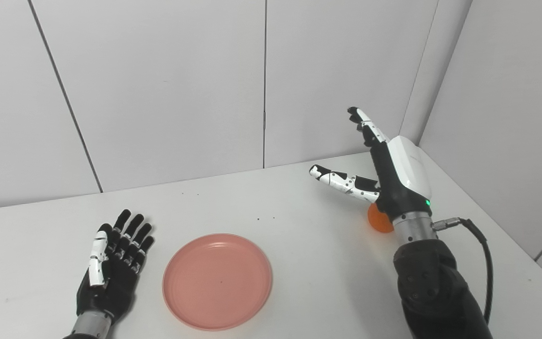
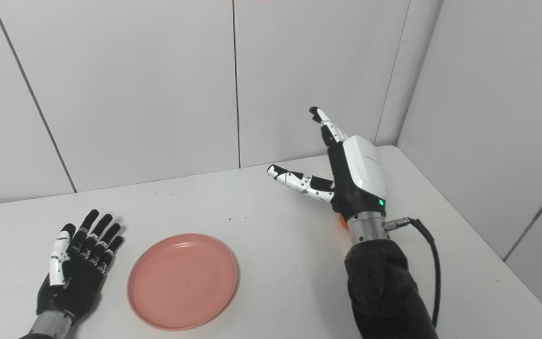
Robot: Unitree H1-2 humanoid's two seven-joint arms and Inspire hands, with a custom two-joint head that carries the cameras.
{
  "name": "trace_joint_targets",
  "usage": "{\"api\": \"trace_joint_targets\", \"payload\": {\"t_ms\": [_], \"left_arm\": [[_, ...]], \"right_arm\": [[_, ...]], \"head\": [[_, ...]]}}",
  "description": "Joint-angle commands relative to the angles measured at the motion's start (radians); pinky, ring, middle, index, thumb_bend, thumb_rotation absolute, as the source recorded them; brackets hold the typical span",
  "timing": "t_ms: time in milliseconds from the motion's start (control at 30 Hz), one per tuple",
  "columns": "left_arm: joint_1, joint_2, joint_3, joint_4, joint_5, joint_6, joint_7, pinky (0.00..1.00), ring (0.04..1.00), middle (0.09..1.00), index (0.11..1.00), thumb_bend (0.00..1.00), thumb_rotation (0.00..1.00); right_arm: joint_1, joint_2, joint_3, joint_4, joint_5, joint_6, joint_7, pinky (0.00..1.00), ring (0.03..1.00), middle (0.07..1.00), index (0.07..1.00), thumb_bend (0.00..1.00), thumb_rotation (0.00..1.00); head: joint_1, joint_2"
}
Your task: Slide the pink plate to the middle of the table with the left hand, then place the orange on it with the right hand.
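The pink plate lies flat on the white table, near the front and a little left of centre. My left hand rests palm up just left of the plate, open, with a small gap between them. The orange sits on the table at the right, mostly hidden behind my right wrist. My right hand hovers above and just in front of the orange, open, fingers raised and thumb stretched to the left, holding nothing.
Grey wall panels close off the table at the back and the right, meeting in a corner behind my right hand. A black cable loops off my right forearm. A few dark specks dot the tabletop.
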State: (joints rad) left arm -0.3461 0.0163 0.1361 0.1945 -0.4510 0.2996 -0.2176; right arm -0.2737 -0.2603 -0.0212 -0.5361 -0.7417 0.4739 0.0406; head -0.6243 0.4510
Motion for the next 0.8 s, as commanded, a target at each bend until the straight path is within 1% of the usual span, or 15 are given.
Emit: {"api": "trace_joint_targets", "payload": {"t_ms": [0, 67, 133, 167, 200, 267, 333, 400, 467, 567, 633, 700, 767], "left_arm": [[0.014, 0.012, 0.005, 0.025, 0.015, 0.064, 0.038, 0.99, 0.948, 0.95, 0.953, 0.3, 1.0], [0.013, 0.016, 0.002, 0.026, 0.021, 0.062, 0.039, 0.99, 0.953, 0.957, 0.958, 0.3, 1.0], [0.014, 0.019, -0.002, 0.022, 0.026, 0.063, 0.041, 0.99, 0.959, 0.963, 0.964, 0.3, 1.0], [0.014, 0.02, -0.002, 0.019, 0.025, 0.065, 0.041, 0.99, 0.96, 0.963, 0.965, 0.3, 1.0], [0.015, 0.021, -0.002, 0.018, 0.023, 0.067, 0.041, 1.0, 0.967, 0.969, 0.968, 0.3, 1.0], [0.015, 0.022, -0.003, 0.013, 0.023, 0.07, 0.044, 1.0, 0.966, 0.967, 0.967, 0.3, 1.0], [0.017, 0.023, 0.0, 0.009, 0.018, 0.072, 0.042, 1.0, 0.969, 0.969, 0.969, 0.3, 1.0], [0.017, 0.021, 0.004, 0.001, 0.012, 0.081, 0.046, 1.0, 0.962, 0.965, 0.967, 0.3, 1.0], [0.018, 0.02, 0.004, -0.008, 0.012, 0.088, 0.053, 0.99, 0.953, 0.958, 0.958, 0.3, 1.0], [0.017, 0.024, 0.003, -0.005, 0.011, 0.086, 0.044, 0.99, 0.956, 0.961, 0.961, 0.3, 1.0], [0.018, 0.025, 0.0, -0.011, 0.014, 0.087, 0.043, 0.99, 0.957, 0.962, 0.96, 0.3, 1.0], [0.019, 0.026, -0.003, -0.018, 0.018, 0.089, 0.046, 0.98, 0.952, 0.956, 0.954, 0.31, 1.0], [0.019, 0.023, -0.001, -0.027, 0.016, 0.099, 0.056, 0.98, 0.948, 0.95, 0.947, 0.3, 1.0]], "right_arm": [[-0.019, -0.021, -0.017, -0.027, -0.041, -0.024, -0.019, 0.8, 0.865, 0.889, 0.909, 0.82, 0.63], [-0.014, -0.03, -0.023, -0.025, -0.076, -0.018, -0.016, 0.79, 0.868, 0.897, 0.919, 0.82, 0.63], [-0.009, -0.031, -0.029, -0.026, -0.102, -0.012, -0.012, 0.78, 0.866, 0.905, 0.927, 0.82, 0.61], [-0.006, -0.033, -0.038, -0.023, -0.107, -0.012, -0.015, 0.77, 0.866, 0.907, 0.928, 0.82, 0.61], [-0.003, -0.034, -0.045, -0.02, -0.109, -0.013, -0.017, 0.75, 0.867, 0.922, 0.941, 0.82, 0.57], [0.001, -0.037, -0.067, -0.002, -0.11, -0.017, -0.031, 0.73, 0.856, 0.925, 0.95, 0.84, 0.55], [0.004, -0.032, -0.086, 0.01, -0.113, -0.012, -0.033, 0.72, 0.839, 0.926, 0.958, 0.86, 0.53], [0.005, -0.023, -0.101, 0.018, -0.113, -0.008, -0.029, 0.71, 0.841, 0.931, 0.963, 0.88, 0.5], [0.007, -0.017, -0.114, 0.028, -0.111, -0.007, -0.02, 0.65, 0.813, 0.928, 0.965, 0.9, 0.47], [0.008, -0.016, -0.133, 0.043, -0.112, -0.005, 0.003, 0.66, 0.83, 0.932, 0.967, 0.91, 0.44], [0.008, -0.018, -0.143, 0.051, -0.119, -0.005, 0.026, 0.71, 0.859, 0.94, 0.966, 0.93, 0.42], [0.008, -0.02, -0.155, 0.062, -0.129, -0.004, 0.051, 0.72, 0.865, 0.944, 0.968, 0.94, 0.42], [0.008, -0.017, -0.166, 0.071, -0.145, -0.004, 0.08, 0.69, 0.851, 0.944, 0.976, 0.95, 0.42]], "head": [[-0.01, 0.0], [-0.012, 0.001], [-0.012, 0.003], [-0.012, 0.006], [-0.012, 0.006], [-0.012, 0.008], [-0.011, 0.013], [-0.014, 0.017], [-0.014, 0.017], [-0.013, 0.026], [-0.012, 0.029], [-0.012, 0.033], [-0.013, 0.036]]}}
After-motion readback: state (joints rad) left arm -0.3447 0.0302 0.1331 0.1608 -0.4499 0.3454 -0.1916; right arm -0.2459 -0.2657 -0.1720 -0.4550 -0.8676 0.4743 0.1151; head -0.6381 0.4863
